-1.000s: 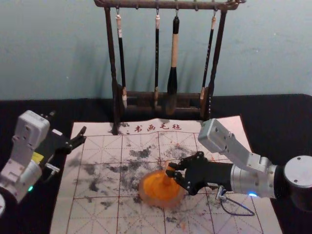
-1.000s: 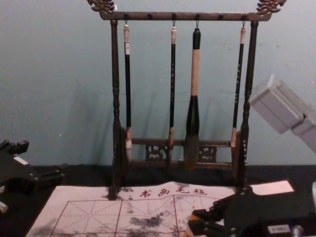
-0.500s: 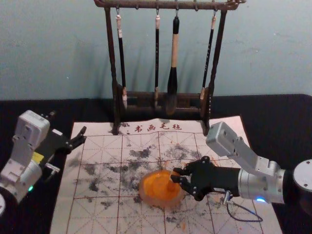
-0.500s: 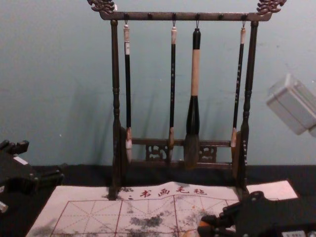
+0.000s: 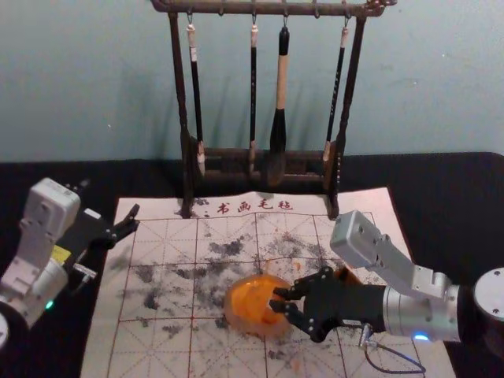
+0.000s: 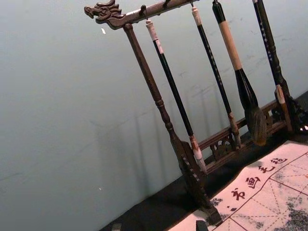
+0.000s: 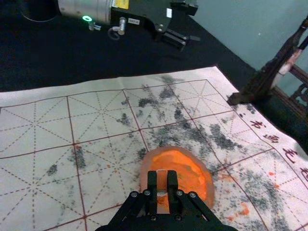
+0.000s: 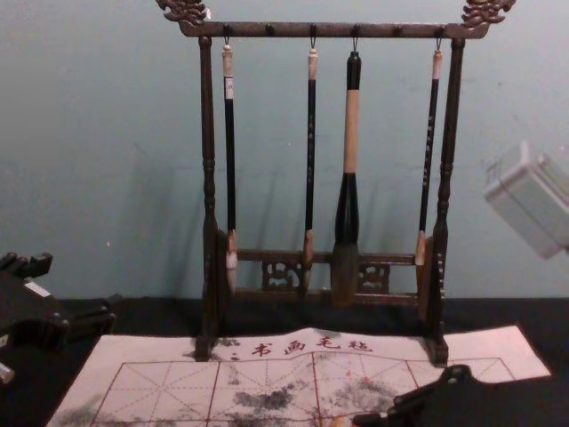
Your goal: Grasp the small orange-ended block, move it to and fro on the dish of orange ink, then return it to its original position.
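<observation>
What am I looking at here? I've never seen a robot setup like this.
It's a two-armed robot seen from its own cameras: head, chest and both wrists. The head view looks down, the chest view shows things from the side.

On the table lies a grid-printed mat smudged with dark ink, with a dish of orange ink on it. Behind, brushes hang from a wooden rack.

The right gripper reaches over the dish, its fingers closed on a small block. The left gripper hangs beside the mat, open and holding nothing.
</observation>
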{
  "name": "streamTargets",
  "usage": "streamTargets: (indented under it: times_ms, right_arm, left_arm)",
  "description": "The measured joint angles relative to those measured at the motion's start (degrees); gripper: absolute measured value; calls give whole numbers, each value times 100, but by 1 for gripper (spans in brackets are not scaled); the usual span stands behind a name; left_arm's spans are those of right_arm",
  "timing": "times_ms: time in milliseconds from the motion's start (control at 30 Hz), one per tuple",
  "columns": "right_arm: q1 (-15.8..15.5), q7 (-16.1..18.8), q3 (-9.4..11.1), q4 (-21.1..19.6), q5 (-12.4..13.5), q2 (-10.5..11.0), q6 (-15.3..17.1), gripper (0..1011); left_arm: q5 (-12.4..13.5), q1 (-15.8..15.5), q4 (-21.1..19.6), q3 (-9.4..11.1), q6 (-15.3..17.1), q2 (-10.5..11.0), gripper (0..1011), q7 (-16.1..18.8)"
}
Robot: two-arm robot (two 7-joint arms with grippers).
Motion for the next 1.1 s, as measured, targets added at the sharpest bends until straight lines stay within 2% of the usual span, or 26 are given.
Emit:
streamTargets:
  times_ms: [267,667,1100]
  right_arm:
    - [84,8,-99,38,-45,-74,-4,92]
    - [360,-2,-256,314,-228,-289,-13,92]
    - [479,-82,-217,503,-308,-386,31,92]
  left_arm:
    - [0,0,0,0,0,0,1001,0]
    - [0,0,0,0,0,0,1001,0]
    - [0,0,0,0,0,0,1001,0]
